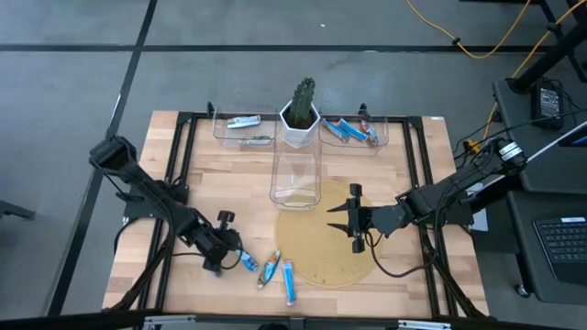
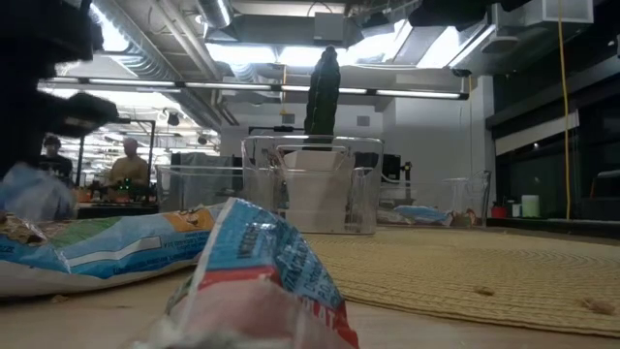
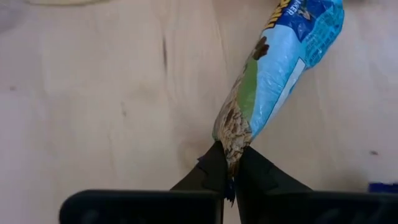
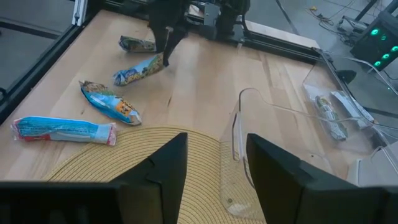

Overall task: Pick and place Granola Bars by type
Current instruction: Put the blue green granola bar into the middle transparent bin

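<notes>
Bars already lie in both back bins [image 1: 240,128]; left claw [image 1: 231,258] pinches a blue bar's [image 3: 273,74] end, three others remain; right claw [image 1: 353,220] hovers half-open, empty.

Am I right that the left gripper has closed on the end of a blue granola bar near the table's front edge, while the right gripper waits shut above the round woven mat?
Not quite: the right gripper is open, its fingers standing apart in the right wrist view. The rest holds: the left gripper pinches the end of the blue granola bar, and the right one waits above the woven mat.

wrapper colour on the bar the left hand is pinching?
Light blue granola bar wrapper with a green-brown end; clearest in the left wrist view.
</notes>
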Motion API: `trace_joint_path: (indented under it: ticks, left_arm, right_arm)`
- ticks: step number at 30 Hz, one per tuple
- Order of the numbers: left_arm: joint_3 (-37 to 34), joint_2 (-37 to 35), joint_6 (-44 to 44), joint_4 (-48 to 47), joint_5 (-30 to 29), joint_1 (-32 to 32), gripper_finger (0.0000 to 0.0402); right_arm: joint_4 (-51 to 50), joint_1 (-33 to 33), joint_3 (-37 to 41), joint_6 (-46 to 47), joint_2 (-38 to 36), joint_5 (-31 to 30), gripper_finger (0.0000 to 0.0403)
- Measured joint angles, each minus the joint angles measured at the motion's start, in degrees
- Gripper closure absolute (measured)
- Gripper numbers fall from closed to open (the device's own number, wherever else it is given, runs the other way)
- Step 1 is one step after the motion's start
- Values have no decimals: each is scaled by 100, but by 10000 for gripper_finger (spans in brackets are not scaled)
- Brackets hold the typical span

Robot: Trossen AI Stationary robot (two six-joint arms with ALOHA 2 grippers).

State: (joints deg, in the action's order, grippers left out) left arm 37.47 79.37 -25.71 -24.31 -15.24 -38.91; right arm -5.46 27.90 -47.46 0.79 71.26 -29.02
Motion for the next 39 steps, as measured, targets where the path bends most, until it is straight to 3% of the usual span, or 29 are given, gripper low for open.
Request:
trace_joint_path:
  ticks: [10,25,34,39]
  left_arm:
    - [4,-884,142,-117,-590,-5,395]
    - [56,-1010,619,-180,-627,11,395]
    - [1135,-1441,1849,-659,-914,43,396]
    - [1996,-1670,2272,-1115,-1525,43,394]
  right_arm:
    - [-2,2,0,4,0,2,234]
    - [-3,2,0,35,0,9,234]
    - [1,2,0,27,0,8,234]
    - [2,2,0,37,0,7,234]
